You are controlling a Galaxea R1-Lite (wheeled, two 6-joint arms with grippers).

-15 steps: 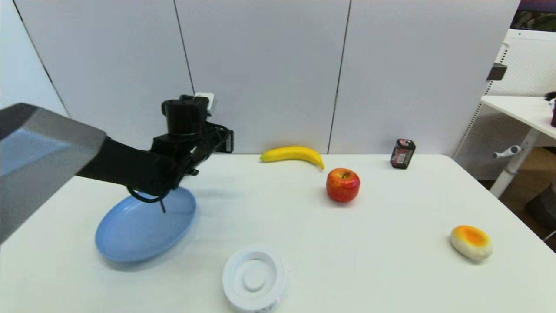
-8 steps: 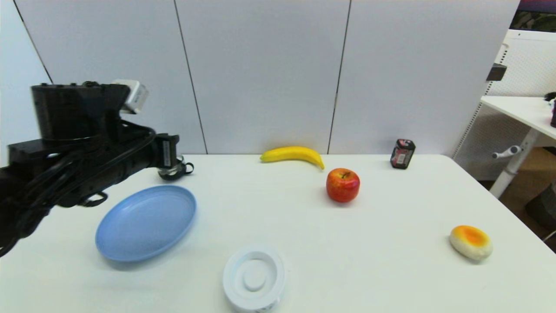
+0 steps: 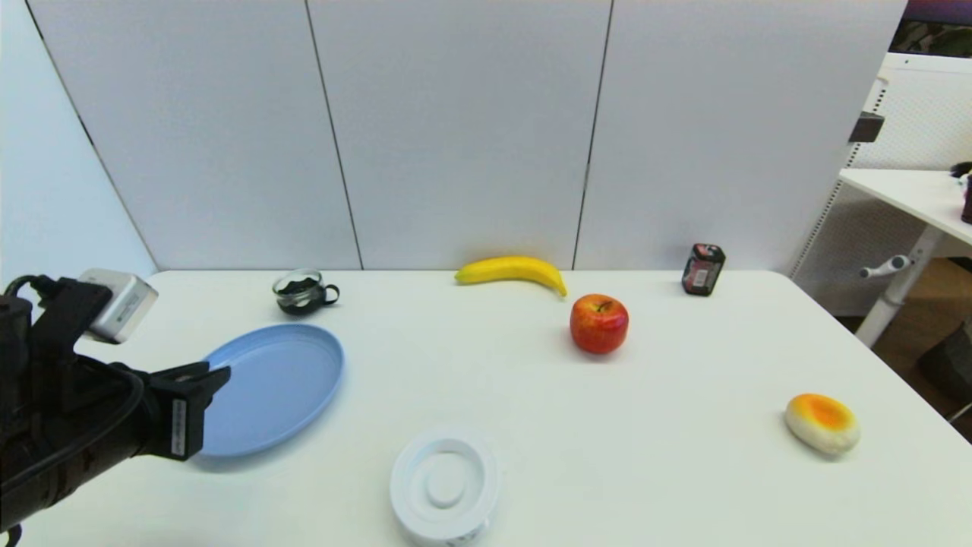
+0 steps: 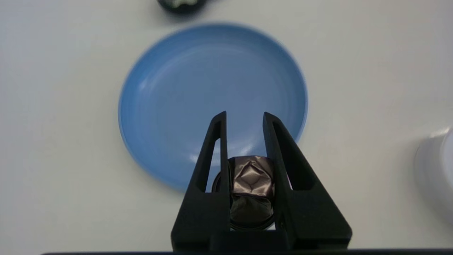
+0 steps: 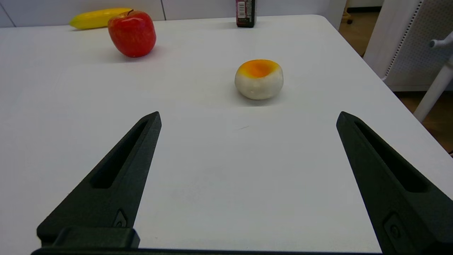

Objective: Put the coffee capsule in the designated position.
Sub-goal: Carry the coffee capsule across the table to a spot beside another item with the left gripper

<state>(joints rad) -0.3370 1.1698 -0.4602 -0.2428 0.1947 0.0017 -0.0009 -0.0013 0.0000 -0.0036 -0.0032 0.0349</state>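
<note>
Left wrist view: left gripper (image 4: pixel 245 118) clamping coffee capsule (image 4: pixel 252 177).

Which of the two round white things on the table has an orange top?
The bun, near the table's right edge; the white dish at the front is all white.

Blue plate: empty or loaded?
Empty. The blue plate shows only bare glaze; the coffee capsule sits clamped between the left gripper fingers.

Legible text: none. Dark jar (image 3: pixel 704 268), far right of the table (image 3: pixel 531 395): red label with print too small to read; a barcode shows on it in the right wrist view (image 5: pixel 245 10), digits unreadable. Left gripper (image 3: pixel 186 406): white sticker on its housing, print unreadable.
</note>
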